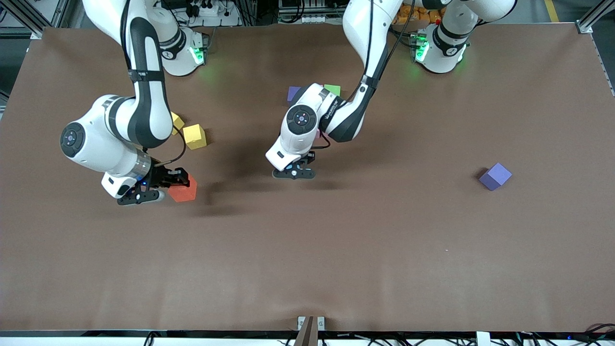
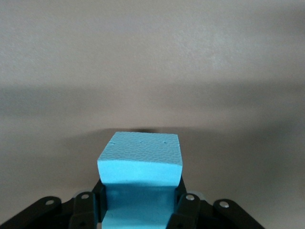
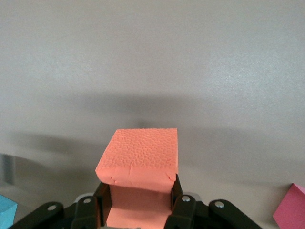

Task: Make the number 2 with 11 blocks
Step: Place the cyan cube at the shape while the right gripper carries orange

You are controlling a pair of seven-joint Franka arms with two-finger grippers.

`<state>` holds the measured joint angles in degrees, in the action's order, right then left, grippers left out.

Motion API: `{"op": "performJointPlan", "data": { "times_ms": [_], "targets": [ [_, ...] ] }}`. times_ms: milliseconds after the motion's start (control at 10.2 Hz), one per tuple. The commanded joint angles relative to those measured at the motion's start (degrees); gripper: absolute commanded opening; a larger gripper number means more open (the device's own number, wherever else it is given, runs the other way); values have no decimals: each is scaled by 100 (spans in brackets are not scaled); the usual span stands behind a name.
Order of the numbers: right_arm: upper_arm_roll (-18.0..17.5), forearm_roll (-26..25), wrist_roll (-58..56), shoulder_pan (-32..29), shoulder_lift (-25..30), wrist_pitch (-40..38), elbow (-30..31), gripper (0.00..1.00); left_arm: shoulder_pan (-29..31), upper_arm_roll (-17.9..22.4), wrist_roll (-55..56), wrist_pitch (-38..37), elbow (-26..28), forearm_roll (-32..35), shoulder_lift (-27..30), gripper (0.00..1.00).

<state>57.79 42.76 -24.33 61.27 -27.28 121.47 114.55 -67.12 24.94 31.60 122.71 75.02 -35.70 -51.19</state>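
Brown table (image 1: pixel 384 250): purple cube (image 1: pixel 495 176), two yellow cubes (image 1: pixel 194 136), green cube (image 1: pixel 332 89) resting.

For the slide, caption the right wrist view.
Right gripper shut on an orange block above the brown table.

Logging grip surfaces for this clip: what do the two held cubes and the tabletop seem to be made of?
Light blue cube in the left tool: apparently matte foam, with a pebbled, pin-pricked face. Orange cube in the right tool: the same dimpled foam look, its edge dented at the grip. Table: dull brown covering, perhaps paper or felt.
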Motion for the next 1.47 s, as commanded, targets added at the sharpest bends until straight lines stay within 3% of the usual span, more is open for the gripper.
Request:
{"op": "performJointPlan", "data": {
  "times_ms": [0, 98, 294, 587, 1370],
  "targets": [
    [-362, -4, -37, -411, -41, -106, -204, 9, -109, 186, 83, -116, -163, -183, -146, 0],
    [-1175, -57, 50, -1310, -6, -402, -492, 9, -109, 178, 75, -116, -163, -183, -154, 0],
    [-2749, -1097, 706, -3026, 12, -984, -1257, 8, -109, 143, 83, -116, -146, -253, -181, 0],
    [-4859, -2006, 1123, -4961, 118, -942, -1444, 8, -109, 151, 83, -361, -84, -280, -172, 0],
    [-4945, -2140, 1141, -5046, 100, -941, -1453, 8, -109, 151, 83, -582, -49, -297, -154, 0]
  ]
}}
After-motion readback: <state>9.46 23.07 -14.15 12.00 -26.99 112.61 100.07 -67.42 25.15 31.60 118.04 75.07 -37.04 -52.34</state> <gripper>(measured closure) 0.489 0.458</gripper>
